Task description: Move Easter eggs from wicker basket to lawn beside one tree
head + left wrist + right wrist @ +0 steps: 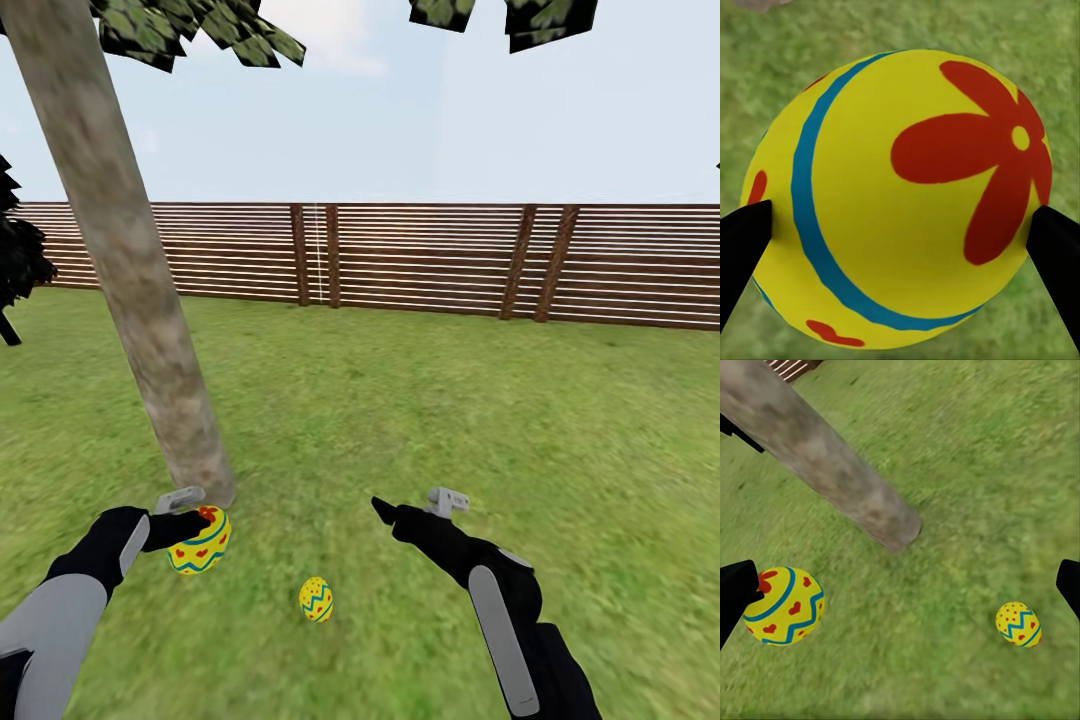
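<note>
Dropped from the left pincer (190, 525) clamping it, the Easter egg (200, 541) could roll off from the tree (130, 290) (right pincer (420, 505) hangs apart, empty).

A brown slatted fence (430, 262) runs across the far side — pale blue sky (450, 110) above it, a dark bush (15, 255) at the left edge.
</note>
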